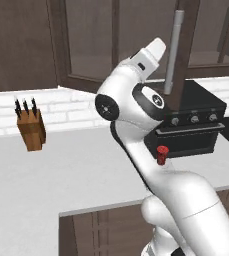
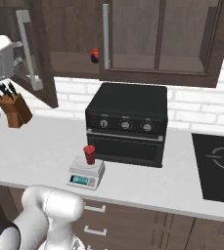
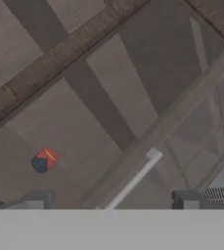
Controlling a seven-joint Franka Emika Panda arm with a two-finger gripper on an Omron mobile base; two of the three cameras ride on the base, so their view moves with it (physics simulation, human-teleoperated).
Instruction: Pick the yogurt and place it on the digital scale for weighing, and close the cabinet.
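One yogurt [image 2: 89, 155] stands on one digital scale [image 2: 86, 174], at the near counter edge before one black oven [image 2: 127, 122]. Farther up, the gripper [image 3: 111, 197], fingers apart and empty, faces the open cabinet door [image 2: 39, 58]; a glancing push could slip off its handle [image 2: 26, 49]. One squat jar [image 2: 94, 55] sits inside.

In the left base view my own arm covers the digital scale entirely but leaves the whole yogurt [image 1: 161, 154] visible before the oven. My gripper [image 3: 111, 200] shows as two dark fingertips above its pale body at the hand view's bottom edge; the gap looks wide, but the grip state cannot be confirmed. The cabinet [image 2: 147, 39] is cropped by the top edge. The scale's [image 2: 86, 173] display is too small to read.
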